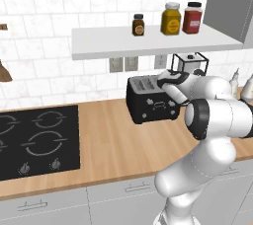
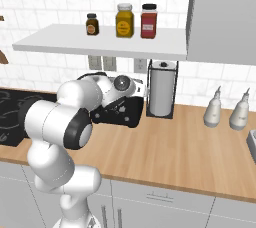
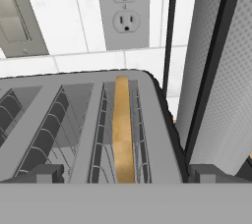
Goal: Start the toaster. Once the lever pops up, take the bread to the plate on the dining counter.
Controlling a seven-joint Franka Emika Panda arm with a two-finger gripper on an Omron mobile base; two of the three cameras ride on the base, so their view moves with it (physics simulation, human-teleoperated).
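One slice of bread, standing in the toaster slot at frame centre; toaster on tabletop. End effector fingers spread wide, hovering above, holding nothing. Judged early: lifting and plating remain.

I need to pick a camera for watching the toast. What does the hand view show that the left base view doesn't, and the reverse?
Hand view alone: the bread standing on edge in the toaster's slot nearest the paper towel roll, with the open claw above it. Left base view alone: the black hob, the shelf jars and the toaster's front controls. Both: the toaster and wall outlets.
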